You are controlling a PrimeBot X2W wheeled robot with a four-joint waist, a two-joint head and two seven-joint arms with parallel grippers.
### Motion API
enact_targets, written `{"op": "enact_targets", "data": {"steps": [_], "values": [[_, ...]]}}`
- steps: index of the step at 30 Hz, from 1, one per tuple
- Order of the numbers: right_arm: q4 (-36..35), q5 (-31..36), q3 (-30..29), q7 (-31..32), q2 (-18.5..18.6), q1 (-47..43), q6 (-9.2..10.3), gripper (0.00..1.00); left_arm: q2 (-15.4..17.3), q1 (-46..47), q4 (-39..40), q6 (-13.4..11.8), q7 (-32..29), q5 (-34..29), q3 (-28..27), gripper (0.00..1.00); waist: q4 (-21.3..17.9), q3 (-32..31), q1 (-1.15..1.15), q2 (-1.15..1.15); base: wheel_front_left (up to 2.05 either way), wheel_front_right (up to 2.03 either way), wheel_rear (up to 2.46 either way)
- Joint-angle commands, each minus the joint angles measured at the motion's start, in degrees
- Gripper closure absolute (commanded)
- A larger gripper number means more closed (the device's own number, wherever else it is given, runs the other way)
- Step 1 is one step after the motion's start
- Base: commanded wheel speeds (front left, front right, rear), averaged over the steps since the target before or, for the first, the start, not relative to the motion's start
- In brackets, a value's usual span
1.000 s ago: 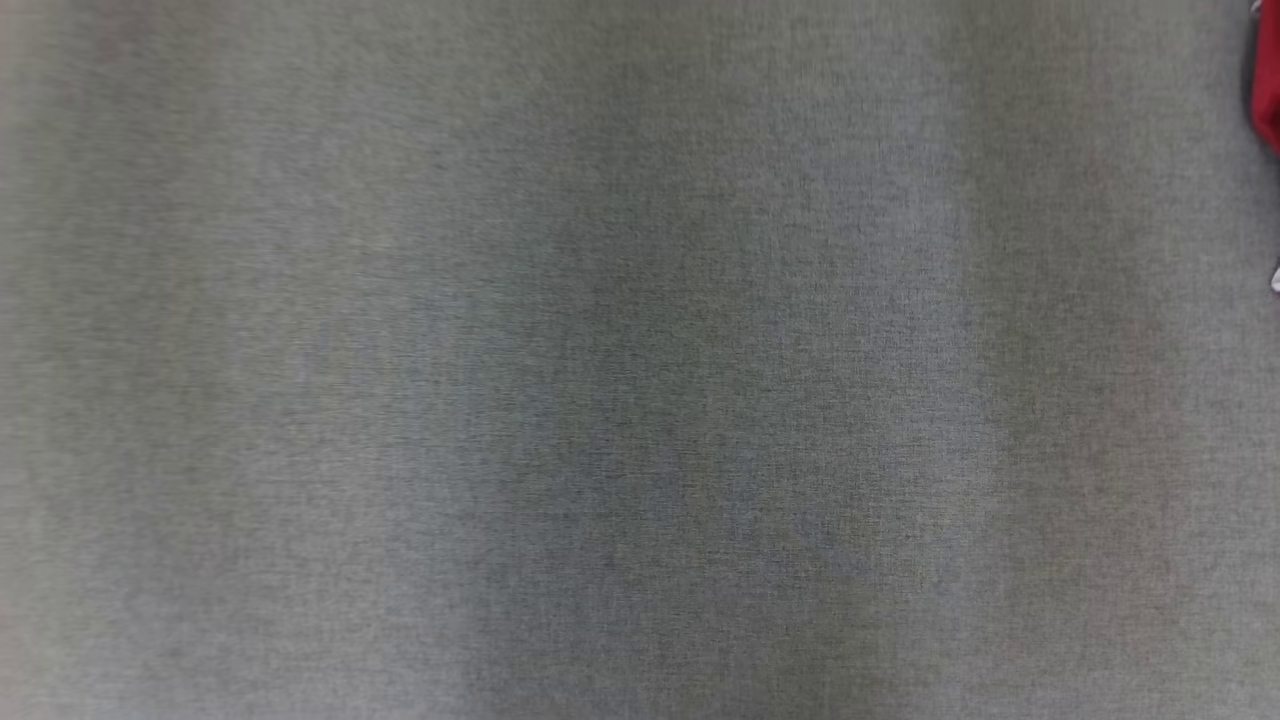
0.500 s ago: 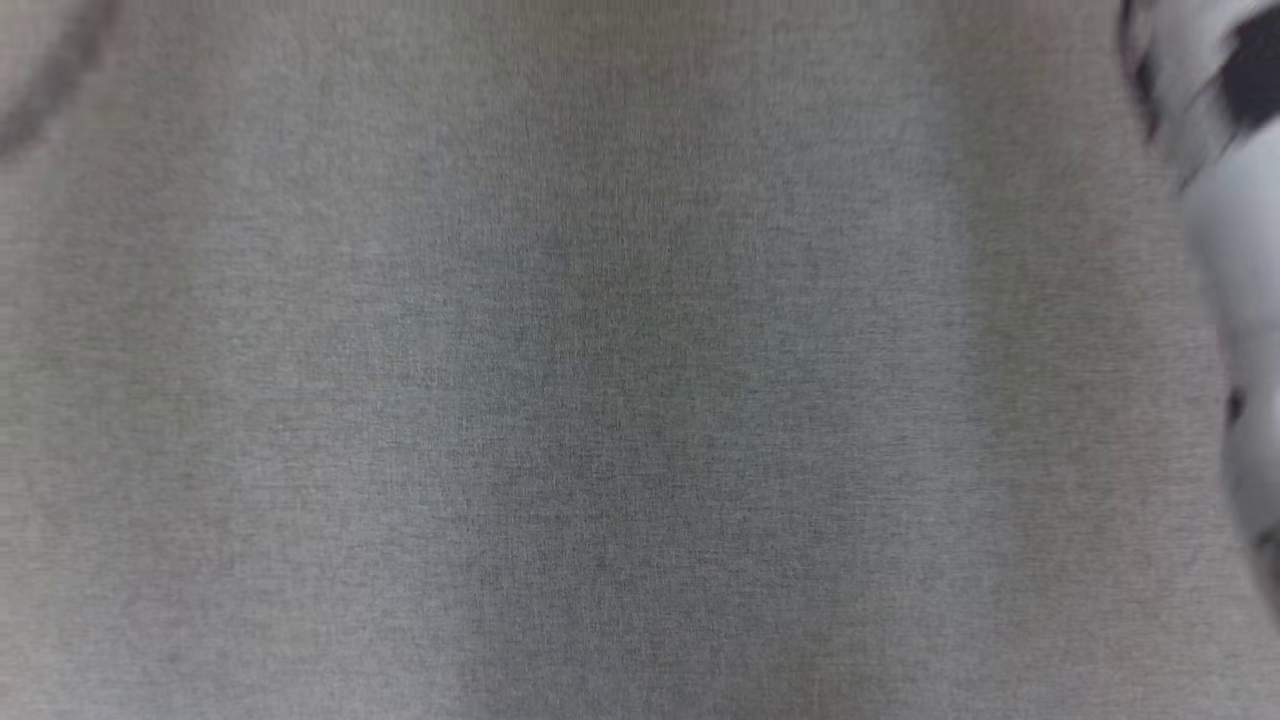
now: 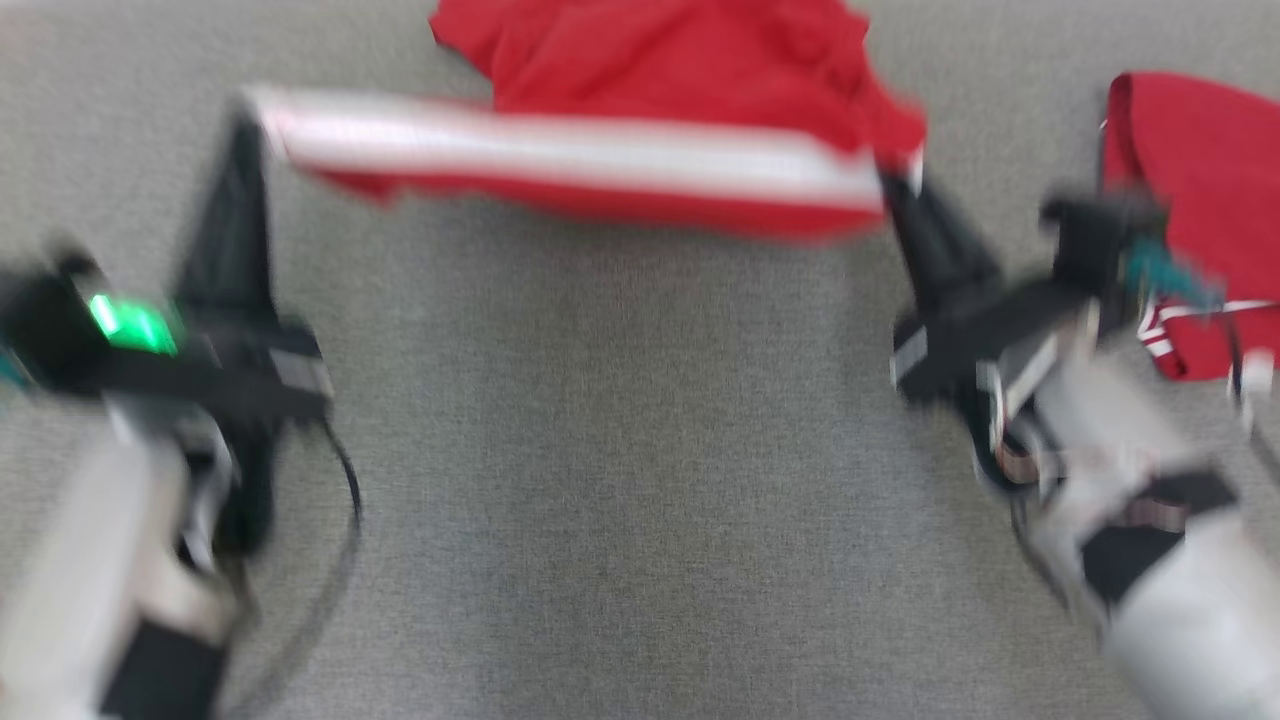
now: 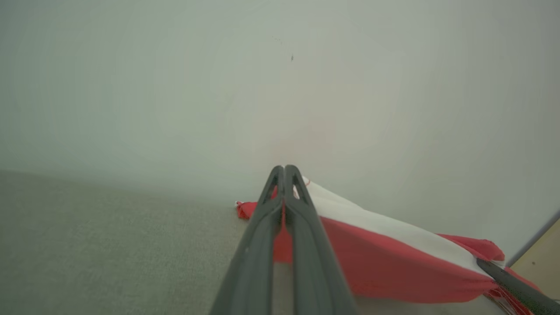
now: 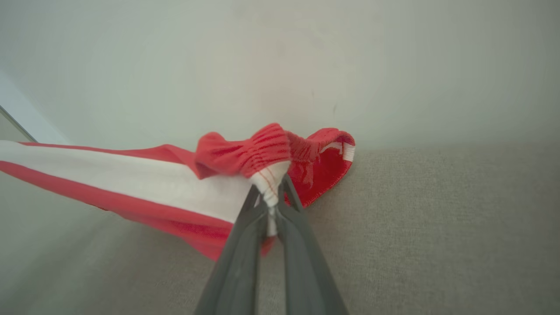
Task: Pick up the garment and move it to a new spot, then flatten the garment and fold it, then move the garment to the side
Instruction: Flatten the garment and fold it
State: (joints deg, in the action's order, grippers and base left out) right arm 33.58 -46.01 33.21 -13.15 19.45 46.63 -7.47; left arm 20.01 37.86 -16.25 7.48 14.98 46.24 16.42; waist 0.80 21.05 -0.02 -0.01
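Currently, the hazards run by item, from largest to smallest.

1. Grey fabric surface (image 3: 640, 450): it spans the head view from 9 o'clock to 3 o'clock. The weave looks grippy. A trailing hem is likely to drag and bunch on it during lowering, trapping creases under the later fold.
2. Garment (image 3: 680, 60): red with 1 white stripe (image 3: 580, 150), at 12 o'clock in the head view. It is stretched as a band between the 2 grippers, with its loose bulk beyond the band. That bulk is resting on the surface. Excess tension could pull an edge out of a grip, and slack would let the middle sag and fold over.
3. Second red garment (image 3: 1200, 170): it lies at 2 o'clock, just beside the right arm. A sweep toward 3 o'clock could snag it or stack the 2 garments.
4. Right gripper (image 5: 270, 199): it is clamped at the tips on the gathered elastic waistband (image 5: 262, 151). The bite is on bunched, springy cloth, which may creep out under load.
5. Left gripper (image 4: 284, 171): its fingers are pressed together on a thin edge beside the stripe. Little cloth shows past the tips, so this looks like the likeliest slip point.
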Motion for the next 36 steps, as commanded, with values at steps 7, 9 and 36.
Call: {"op": "enact_targets", "data": {"steps": [7, 9, 36], "values": [[-8.5, -0.1, 0.3, -1.3, 4.4, -18.9, -0.01, 1.0, -4.6, -19.8, 4.0, -0.1, 0.2, -3.4, -2.5, 1.0, 1.4, -5.8, 0.02, 0.01, 0.0, 0.0, 0.0], [-9.2, 0.0, -0.4, -1.5, 4.7, -21.0, -0.01, 1.0, -5.0, -21.5, 4.2, -0.1, 0.2, -3.9, -2.6, 1.0, 1.5, -6.2, 0.02, 0.01, 0.0, 0.0, 0.0], [-34.0, 9.2, -14.2, 5.9, -0.5, -53.9, 0.08, 1.0, -8.4, -37.2, 8.7, -0.1, 0.3, -13.0, -10.5, 1.0, 1.1, -11.0, 0.02, 0.01, 0.0, 0.0, 0.0]]}}
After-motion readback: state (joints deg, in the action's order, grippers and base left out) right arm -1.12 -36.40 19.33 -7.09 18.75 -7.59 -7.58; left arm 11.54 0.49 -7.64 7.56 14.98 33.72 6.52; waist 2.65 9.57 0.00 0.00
